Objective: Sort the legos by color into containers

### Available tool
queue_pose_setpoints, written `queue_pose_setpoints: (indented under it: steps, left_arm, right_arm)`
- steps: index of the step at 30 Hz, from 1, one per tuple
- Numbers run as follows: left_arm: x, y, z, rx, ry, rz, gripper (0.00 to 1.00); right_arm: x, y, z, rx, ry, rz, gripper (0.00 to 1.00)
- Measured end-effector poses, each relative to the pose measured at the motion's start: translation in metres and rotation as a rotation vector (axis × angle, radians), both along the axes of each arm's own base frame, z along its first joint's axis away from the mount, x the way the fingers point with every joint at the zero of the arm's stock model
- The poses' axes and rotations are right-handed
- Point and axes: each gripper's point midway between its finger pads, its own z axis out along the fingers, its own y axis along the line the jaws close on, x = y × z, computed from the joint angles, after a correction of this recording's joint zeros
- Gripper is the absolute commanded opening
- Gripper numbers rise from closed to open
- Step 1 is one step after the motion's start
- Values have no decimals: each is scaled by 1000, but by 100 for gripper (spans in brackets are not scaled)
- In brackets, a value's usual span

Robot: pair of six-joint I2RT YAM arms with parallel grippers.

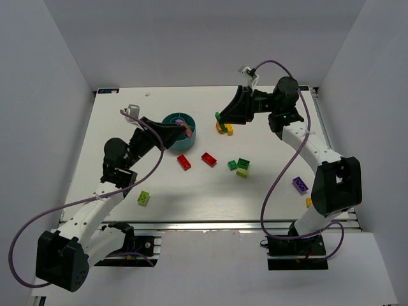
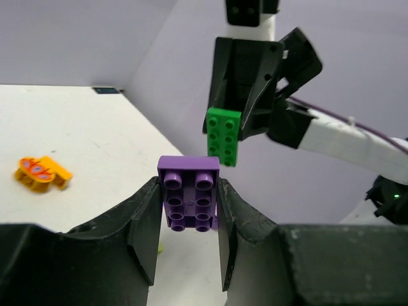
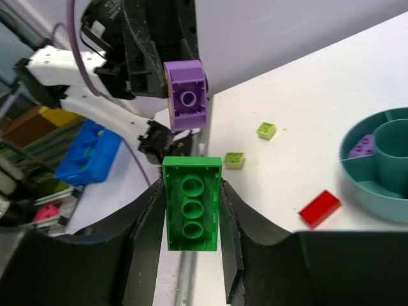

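Left gripper (image 2: 188,213): clamped on a purple brick (image 2: 189,199), held over the 3 o'clock rim of the teal bowl (image 1: 180,144).

Right gripper (image 3: 191,220): clamped on a dark green brick (image 3: 191,213), in the air further out at 3 o'clock, facing the left one.

Risk: the arms stand close, so the fingers may clash. An edge-held brick may also fall into the wrong compartment.

Count:
- purple 3: one held, one in the bowl, one on the table (image 1: 191,191)
- red bricks (image 1: 184,162) 2
- dark green 3
- lime bricks (image 1: 144,198) apparently 3
- orange bricks (image 1: 224,129) 3
- bowl 1

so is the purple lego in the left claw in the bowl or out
Out. The purple lego is pinched in the left claw, up in the air, not resting in any compartment of the bowl.
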Motion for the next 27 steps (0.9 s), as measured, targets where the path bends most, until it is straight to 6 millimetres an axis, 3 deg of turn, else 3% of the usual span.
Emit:
queue_pose_setpoints:
  steps: [5, 16, 23, 27]
  left_arm:
    - [12, 20, -18, 75, 41, 85, 0]
    - [69, 77, -104, 381, 228, 476, 0]
    - [104, 87, -155, 540, 290, 543, 0]
    - [120, 92, -168, 582, 296, 570, 0]
  right_arm:
    - [15, 3, -5, -27, -73, -51, 0]
    - [54, 2, -47, -176, -254, -250, 0]
    - [65, -2, -55, -213, -339, -301, 0]
    - [66, -3, -54, -217, -358, -311, 0]
